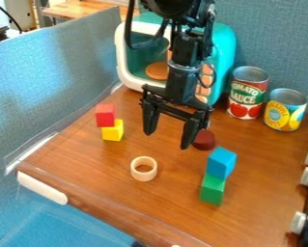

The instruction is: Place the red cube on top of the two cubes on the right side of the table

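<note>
My gripper point(168, 139) hangs over the middle of the table, open, with nothing between its fingers. To its left, the red cube point(105, 115) rests on top of a yellow cube point(113, 130). On the right side a blue cube point(221, 163) sits on a green cube point(212, 189), lower in the view than the gripper and to its right. The blue cube is turned a little relative to the green one.
A wooden ring point(144, 169) lies in front of the gripper, and a dark red round piece point(204, 140) is just right of it. Behind stand a teal toy microwave point(224, 48) and two cans point(247, 92). Knobs point(299, 222) line the right edge.
</note>
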`<action>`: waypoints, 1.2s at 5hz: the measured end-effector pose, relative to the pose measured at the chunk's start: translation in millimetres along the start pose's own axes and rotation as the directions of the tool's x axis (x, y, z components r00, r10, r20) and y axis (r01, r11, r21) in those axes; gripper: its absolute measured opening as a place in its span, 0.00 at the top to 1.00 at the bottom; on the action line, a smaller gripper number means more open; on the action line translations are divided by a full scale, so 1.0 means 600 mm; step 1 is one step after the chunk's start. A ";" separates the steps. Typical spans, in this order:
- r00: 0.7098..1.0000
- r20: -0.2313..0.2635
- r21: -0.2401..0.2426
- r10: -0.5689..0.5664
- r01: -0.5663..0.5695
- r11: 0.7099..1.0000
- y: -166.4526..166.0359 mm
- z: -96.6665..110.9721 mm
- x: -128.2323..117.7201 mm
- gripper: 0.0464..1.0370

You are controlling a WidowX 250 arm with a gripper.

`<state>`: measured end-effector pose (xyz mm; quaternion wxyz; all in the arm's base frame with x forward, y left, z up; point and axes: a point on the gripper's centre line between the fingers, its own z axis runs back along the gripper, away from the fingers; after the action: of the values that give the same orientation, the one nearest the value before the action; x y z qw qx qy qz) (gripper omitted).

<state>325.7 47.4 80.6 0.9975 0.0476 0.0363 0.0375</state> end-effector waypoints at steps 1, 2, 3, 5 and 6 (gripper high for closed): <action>0.999 -0.038 -0.001 -0.004 0.004 1.000 -0.002 -0.019 -0.003 0.04; 0.998 -0.068 0.028 0.006 -0.004 1.000 0.007 -0.029 -0.006 0.04; 0.995 -0.076 0.024 0.060 -0.059 0.998 0.042 -0.031 -0.001 0.04; 0.987 -0.042 -0.018 0.154 -0.155 0.988 0.110 -0.014 0.008 0.04; 0.981 -0.043 -0.042 0.189 -0.191 0.981 0.139 -0.012 0.002 0.04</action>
<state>320.5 130.7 81.4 0.9893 0.0273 0.0503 0.1345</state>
